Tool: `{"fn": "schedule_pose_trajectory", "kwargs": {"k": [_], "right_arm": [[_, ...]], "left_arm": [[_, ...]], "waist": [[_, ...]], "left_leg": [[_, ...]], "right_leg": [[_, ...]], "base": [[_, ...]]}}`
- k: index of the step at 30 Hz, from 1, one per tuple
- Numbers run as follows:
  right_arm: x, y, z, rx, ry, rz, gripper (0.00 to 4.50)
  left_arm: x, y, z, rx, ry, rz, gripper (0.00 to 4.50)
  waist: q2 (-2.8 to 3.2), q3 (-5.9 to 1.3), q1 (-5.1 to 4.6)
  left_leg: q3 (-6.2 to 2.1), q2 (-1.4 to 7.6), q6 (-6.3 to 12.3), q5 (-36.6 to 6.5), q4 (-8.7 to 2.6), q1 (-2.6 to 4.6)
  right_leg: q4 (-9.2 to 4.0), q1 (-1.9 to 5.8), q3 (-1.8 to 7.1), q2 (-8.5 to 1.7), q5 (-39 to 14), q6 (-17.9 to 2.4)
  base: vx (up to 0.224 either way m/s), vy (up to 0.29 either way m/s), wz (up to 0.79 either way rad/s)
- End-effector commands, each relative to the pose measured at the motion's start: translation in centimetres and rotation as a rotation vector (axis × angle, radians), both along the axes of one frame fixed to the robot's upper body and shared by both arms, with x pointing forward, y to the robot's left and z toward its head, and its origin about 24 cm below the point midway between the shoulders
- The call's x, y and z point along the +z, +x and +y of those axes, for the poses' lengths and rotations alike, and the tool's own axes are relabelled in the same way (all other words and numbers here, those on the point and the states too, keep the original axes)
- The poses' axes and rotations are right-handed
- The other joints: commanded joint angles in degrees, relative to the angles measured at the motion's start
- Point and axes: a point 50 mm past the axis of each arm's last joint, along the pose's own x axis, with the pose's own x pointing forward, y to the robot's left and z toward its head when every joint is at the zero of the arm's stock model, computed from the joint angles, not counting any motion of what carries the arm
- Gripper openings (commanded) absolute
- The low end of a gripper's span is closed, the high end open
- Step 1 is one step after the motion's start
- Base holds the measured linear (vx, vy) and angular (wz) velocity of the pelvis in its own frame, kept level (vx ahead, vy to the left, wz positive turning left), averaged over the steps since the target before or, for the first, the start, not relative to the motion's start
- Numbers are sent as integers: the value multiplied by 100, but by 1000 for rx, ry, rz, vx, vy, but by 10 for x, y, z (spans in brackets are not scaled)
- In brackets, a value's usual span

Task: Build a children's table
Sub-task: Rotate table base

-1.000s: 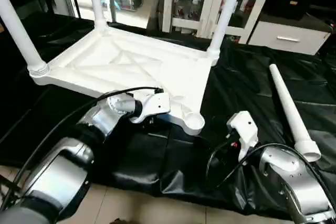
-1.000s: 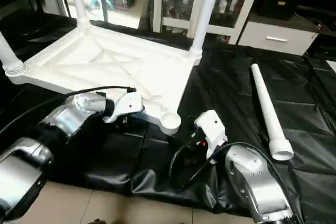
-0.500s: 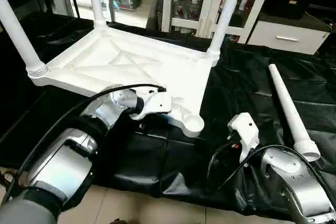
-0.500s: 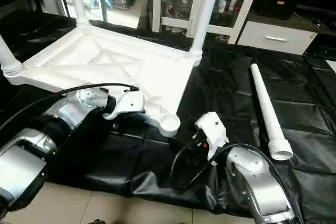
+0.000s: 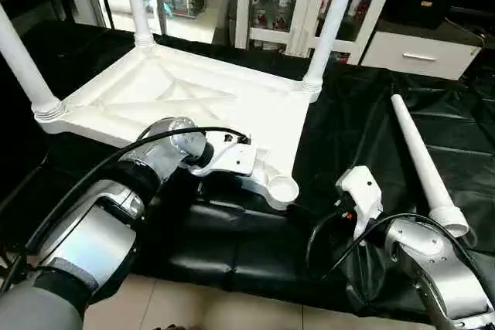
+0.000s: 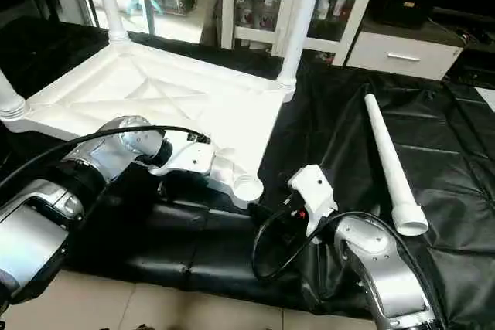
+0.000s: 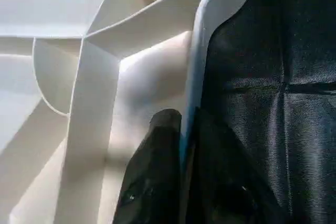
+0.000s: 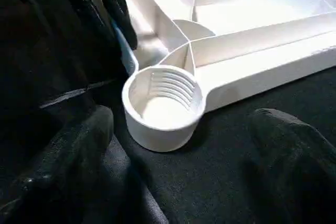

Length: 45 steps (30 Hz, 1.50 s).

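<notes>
Table top (image 5: 193, 98) lies underside up on black sheet (image 5: 363, 129), three legs upright in sockets; fourth leg (image 5: 421, 164) lies loose toward sheet's right edge. Left tool (image 7: 181, 145) clamped on top's near rim beside empty socket (image 8: 163, 103). Right tool (image 8: 184, 145) fingers wide apart, near socket.

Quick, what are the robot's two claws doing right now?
Left gripper: shut on the table top's rim, beside the empty socket.
Right gripper: open, holding nothing.
</notes>
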Motion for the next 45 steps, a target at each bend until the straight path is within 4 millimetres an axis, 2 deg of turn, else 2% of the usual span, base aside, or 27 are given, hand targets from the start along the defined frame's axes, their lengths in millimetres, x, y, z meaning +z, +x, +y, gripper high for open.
{"fn": "schedule_pose_trajectory", "kwargs": {"k": [1, 4, 5, 6, 8, 9, 11, 12, 15, 17, 18, 19, 20, 22, 24, 27, 29, 30, 33, 35, 36, 38, 40, 42, 44, 45], "right_arm": [[5, 0, -2, 13, -10, -17, 450], [5, 0, -2, 14, -10, -17, 450], [5, 1, -1, 17, -9, -18, 450], [5, 1, -1, 18, -9, -18, 450], [5, 1, -1, 18, -9, -18, 450], [5, 1, -1, 18, -9, -18, 450], [5, 1, -1, 18, -8, -18, 450], [4, 0, -1, 18, -9, -17, 450], [4, 0, -1, 19, -9, -15, 450], [4, 1, -1, 20, -9, -15, 450], [4, 1, 0, 21, -8, -15, 450], [4, 2, 0, 22, -8, -15, 450], [4, 2, 0, 22, -8, -15, 450], [4, 2, 0, 26, -9, -15, 450], [4, 2, 1, 28, -10, -15, 450], [4, 2, 1, 30, -11, -15, 450], [4, 3, 1, 28, -11, -16, 450], [4, 3, 0, 26, -12, -16, 450], [4, 3, -1, 23, -14, -17, 450], [4, 2, -1, 22, -14, -18, 450], [5, 3, -2, 20, -15, -18, 450], [5, 3, -2, 17, -16, -19, 450], [5, 3, -2, 15, -16, -21, 450], [5, 4, -2, 13, -15, -23, 450], [5, 4, -2, 13, -14, -25, 450], [5, 4, -2, 13, -14, -25, 450]], "left_arm": [[-29, -14, 21, 82, 85, 172, 32], [-29, -14, 23, 114, 74, 187, 23], [-32, -12, 29, 229, 53, 184, 20], [-32, -12, 30, 240, 51, 183, 20], [-35, -13, 32, 276, 40, 185, 18], [-37, -14, 34, 309, 25, 186, 15], [-41, -17, 37, 372, 2, 190, 15], [-43, -19, 40, 420, -7, 184, 15], [-44, -22, 44, 462, -2, 167, 15], [-44, -24, 48, 502, 5, 155, 15], [-45, -28, 54, 562, 10, 135, 15], [-44, -30, 56, 578, 6, 130, 15], [-44, -31, 57, 586, 3, 127, 15], [-44, -35, 56, 592, -6, 122, 15], [-44, -36, 53, 587, -30, 112, 13], [-40, -41, 43, 536, -72, 100, 10], [-38, -46, 41, 511, -64, 76, 9], [-38, -47, 41, 509, -55, 61, 5], [-34, -47, 37, 445, -93, 5, 3], [-32, -46, 36, 430, -111, -23, 3], [-28, -42, 36, 440, -140, -53, 35], [-20, -41, 34, 427, -182, -44, 35], [-11, -41, 33, 419, -216, -47, 71], [-1, -39, 33, 410, -249, -85, 76], [4, -38, 35, 397, -250, -97, 90], [4, -38, 35, 397, -250, -97, 90]], "waist": [[-20, -332, 38], [-25, -327, -3], [-23, -325, -21], [-30, -319, -27], [-36, -306, -45], [-22, -293, -54], [-44, -260, -87], [-35, -240, -115], [-31, -249, -161], [-42, -257, -221], [-21, -267, -254], [-41, -256, -289], [-20, -254, -297], [-10, -249, -376], [-3, -246, -432], [12, -236, -491], [31, -244, -504], [34, -240, -522], [32, -240, -519], [31, -252, -506], [30, -252, -497], [28, -267, -464], [26, -279, -420], [28, -293, -393], [24, -331, -353], [23, -342, -345]], "left_leg": [[13, 49, 161, -1275, -436, -20], [11, 41, 193, -1269, -434, -34], [16, 41, 190, -1323, -431, -27], [13, 43, 201, -1340, -435, -33], [13, 35, 225, -1459, -440, -31], [2, 33, 222, -1543, -452, -36], [-11, 35, 197, -1790, -473, -25], [-34, 17, 177, -2057, -475, 4], [-82, 3, 151, -2199, -479, 17], [-120, 14, 131, -2223, -510, -28], [-142, 10, 130, -2207, -527, -44], [-166, 3, 139, -2240, -540, -78], [-174, 4, 129, -2300, -545, -65], [-190, -18, 157, -2526, -540, -19], [-211, -15, 171, -2620, -556, -33], [-221, -15, 189, -2872, -548, 25], [-230, 6, 196, -2872, -572, 23], [-235, 21, 193, -2863, -596, -3], [-211, 13, 230, -2863, -582, 31], [-195, 12, 245, -2789, -579, 31], [-183, 15, 249, -2738, -582, 30], [-168, 22, 249, -2626, -585, 29], [-155, 44, 229, -2407, -599, 2], [-133, 46, 226, -2257, -586, 3], [-95, 59, 257, -1862, -563, 0], [-86, 62, 268, -1765, -552, 0]], "right_leg": [[-393, 335, 214, -272, -1337, -1109], [-405, 336, 210, -266, -1401, -1099], [-404, 329, 209, -262, -1451, -1106], [-414, 332, 208, -266, -1507, -1104], [-455, 321, 202, -264, -1826, -1016], [-482, 316, 197, -269, -2082, -936], [-528, 294, 182, -263, -2530, -807], [-594, 266, 162, -274, -3177, -596], [-662, 241, 135, -282, -3674, -331], [-651, 278, 114, -288, -3672, -295], [-662, 292, 98, -288, -3644, -272], [-669, 303, 72, -281, -3652, -248], [-681, 293, 66, -282, -3676, -245], [-748, 252, 26, -265, -3740, -235], [-766, 271, 2, -266, -3704, -243], [-827, 226, -35, -268, -3792, -237], [-825, 252, -44, -281, -3630, -290], [-805, 265, -42, -282, -3465, -343], [-809, 223, -16, -278, -3301, -446], [-790, 225, 2, -276, -3209, -478], [-780, 221, 11, -270, -3126, -506], [-755, 234, 29, -275, -2985, -548], [-699, 256, 58, -280, -2667, -654], [-668, 252, 77, -272, -2422, -737], [-593, 264, 98, -254, -1792, -942], [-573, 266, 102, -249, -1644, -991]], "base": [[0, 0, 0], [0, 0, 0], [0, 0, 0], [0, 0, 0], [0, 0, 0], [0, 0, 0], [0, 0, 0], [0, 0, 0], [0, 0, 0], [0, 0, 0], [0, 0, 0], [0, 0, 0], [0, 0, 0], [0, 0, 0], [0, 0, 0], [0, 0, 0], [0, 0, 0], [0, 0, 0], [0, 0, 0], [0, 0, 0], [0, 0, 0], [0, 0, 0], [0, 0, 0], [0, 0, 0], [0, 0, 0], [0, 0, 0]]}}
